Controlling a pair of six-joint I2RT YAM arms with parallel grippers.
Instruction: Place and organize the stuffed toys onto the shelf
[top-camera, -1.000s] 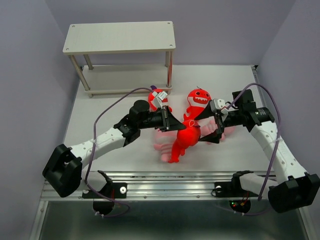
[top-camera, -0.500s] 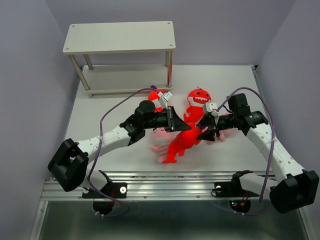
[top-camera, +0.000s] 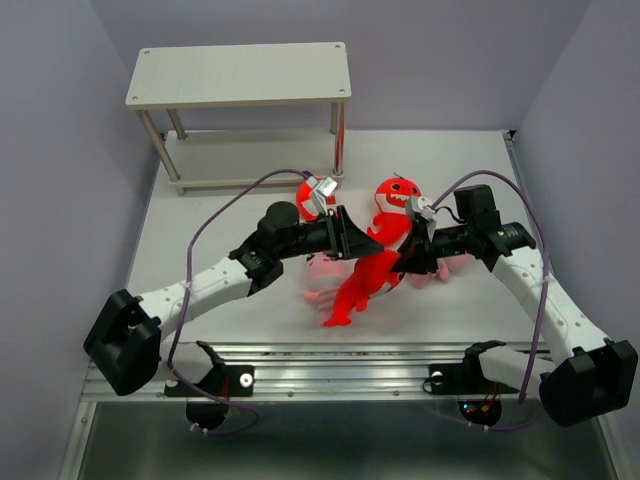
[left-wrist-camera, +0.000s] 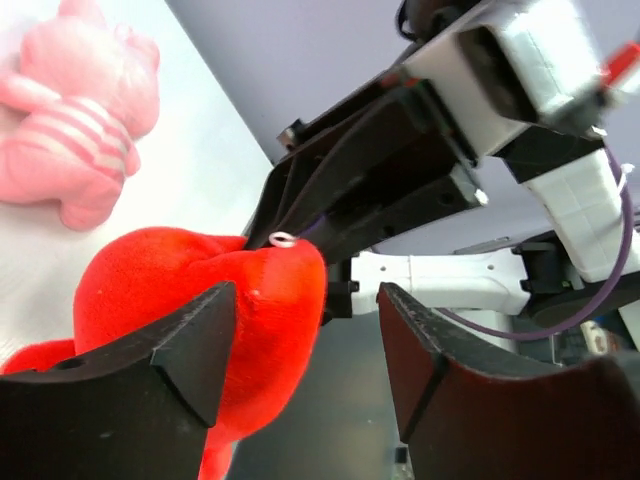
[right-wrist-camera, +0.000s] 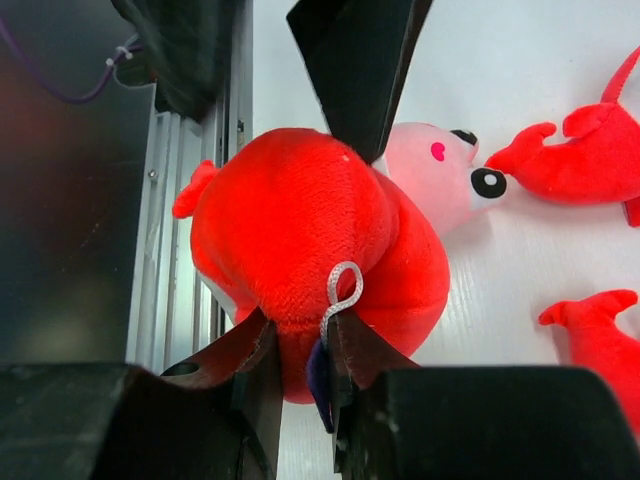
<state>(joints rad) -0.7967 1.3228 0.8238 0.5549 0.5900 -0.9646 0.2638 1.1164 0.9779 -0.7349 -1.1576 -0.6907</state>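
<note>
Right gripper (right-wrist-camera: 305, 350): clamped on red shark (top-camera: 365, 285), tail slanting near-left
Left gripper (left-wrist-camera: 305, 335): jaws apart beside the same shark
Shelf (top-camera: 240, 75): far left, nearer left arm

Left arm (top-camera: 205, 283), right arm (top-camera: 548, 292): white shells, black joints; left hand (left-wrist-camera: 305, 310), right hand (right-wrist-camera: 300, 330) black, wedge-fingered (purple cables (top-camera: 236, 198) looping overhead).

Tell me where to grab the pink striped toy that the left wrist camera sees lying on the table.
Probably take the pink toy across its striped belly, coming down from above. It lies on the table with the belly showing, and the middle is its fattest part; the limbs are short stubs. Mind the red shark held in the right end effector.
</note>
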